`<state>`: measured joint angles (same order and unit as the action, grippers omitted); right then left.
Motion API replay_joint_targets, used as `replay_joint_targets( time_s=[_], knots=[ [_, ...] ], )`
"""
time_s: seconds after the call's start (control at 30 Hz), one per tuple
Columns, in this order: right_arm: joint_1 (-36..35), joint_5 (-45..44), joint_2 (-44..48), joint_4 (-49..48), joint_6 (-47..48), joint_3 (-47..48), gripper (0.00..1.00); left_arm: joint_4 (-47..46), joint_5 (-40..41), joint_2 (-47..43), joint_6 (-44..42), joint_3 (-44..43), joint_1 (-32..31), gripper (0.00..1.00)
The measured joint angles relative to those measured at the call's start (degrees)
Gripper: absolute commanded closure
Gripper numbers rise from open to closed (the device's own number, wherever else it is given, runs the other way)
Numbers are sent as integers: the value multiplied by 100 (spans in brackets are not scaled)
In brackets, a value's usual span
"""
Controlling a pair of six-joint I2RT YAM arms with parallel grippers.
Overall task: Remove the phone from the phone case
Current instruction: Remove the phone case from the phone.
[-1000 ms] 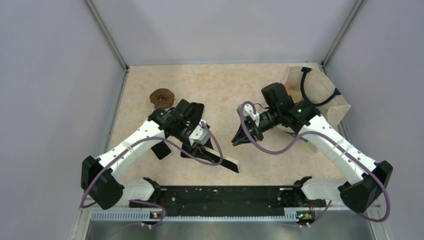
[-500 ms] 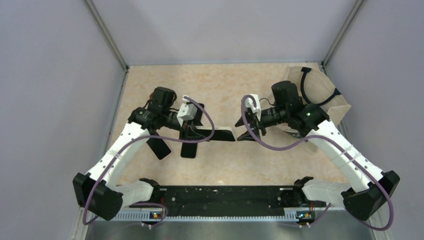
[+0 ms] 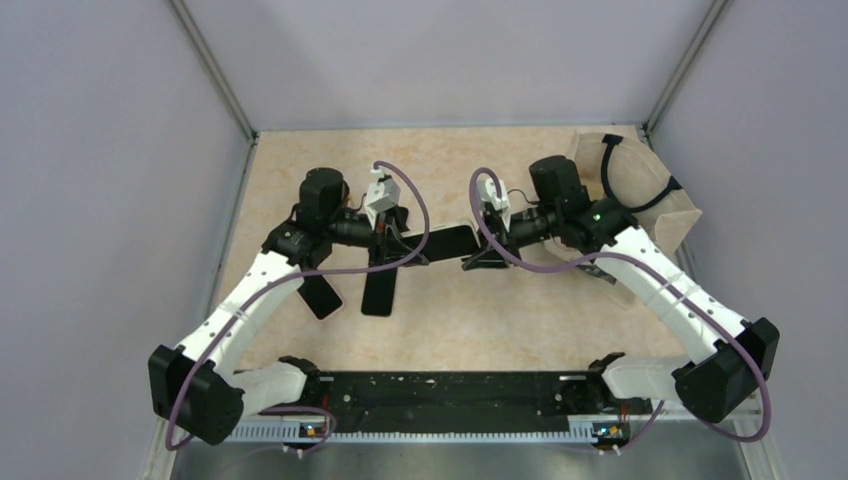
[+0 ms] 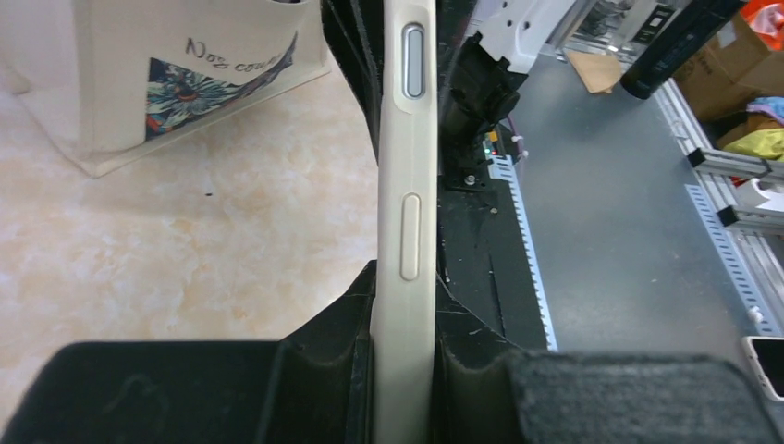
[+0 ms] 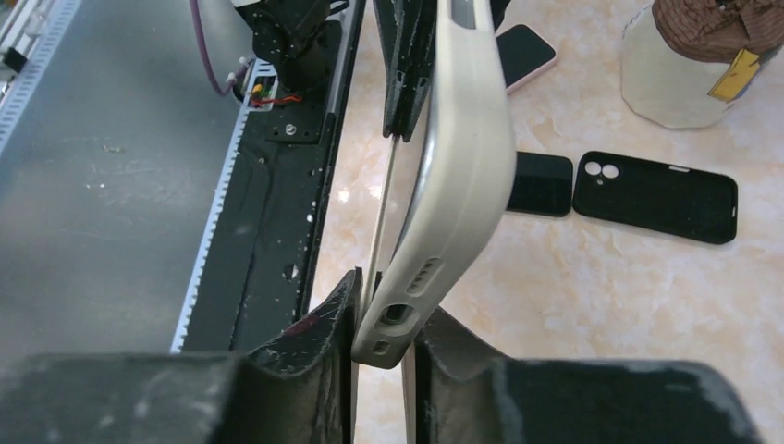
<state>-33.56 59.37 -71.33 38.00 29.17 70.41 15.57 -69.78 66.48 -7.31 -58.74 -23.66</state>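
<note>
Phone [image 3: 447, 242], in its cream phone case [image 5: 467, 157], hangs in the air over the middle of the tabletop [image 3: 450, 320], held between the two arms. The left hand [image 4: 404, 370] is clamped narrow across the case near one end, edge-on to its own camera, with the side buttons showing above the fingers. The right hand [image 5: 384, 347] is drawn narrow around the other end, the one with the port and speaker holes, which fills the gap between its fingers. In the right wrist view the case bows away from a thin straight edge beside it (I take that for the phone's edge, though it is too slim to be sure). So the case looks soft and rubbery, while the phone is stiff, smooth and breakable if dropped. The best hold, to my mind, is the case's lip at a corner for peeling and the phone's long sides for steadying. No brand can be read on either. The tote bag [image 4: 176, 74] carries script beginning "Nos cou", the rest hidden, above a flower print. A black case [image 5: 656, 196] on the tabletop shows no lettering, and the yellow tag [image 5: 730, 74] is too small to read.
</note>
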Motion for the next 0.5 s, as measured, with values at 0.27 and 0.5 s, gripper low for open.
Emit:
replay_joint_targets(
  time_s=[0.27, 0.5],
  knots=[
    [37, -4, 4, -59, 2, -11, 100, -804, -129, -74, 664, 345, -11, 100],
    [35, 393, 140, 240, 710, -76, 100, -2470, -627, -72, 1963, 957, -85, 100]
  ],
)
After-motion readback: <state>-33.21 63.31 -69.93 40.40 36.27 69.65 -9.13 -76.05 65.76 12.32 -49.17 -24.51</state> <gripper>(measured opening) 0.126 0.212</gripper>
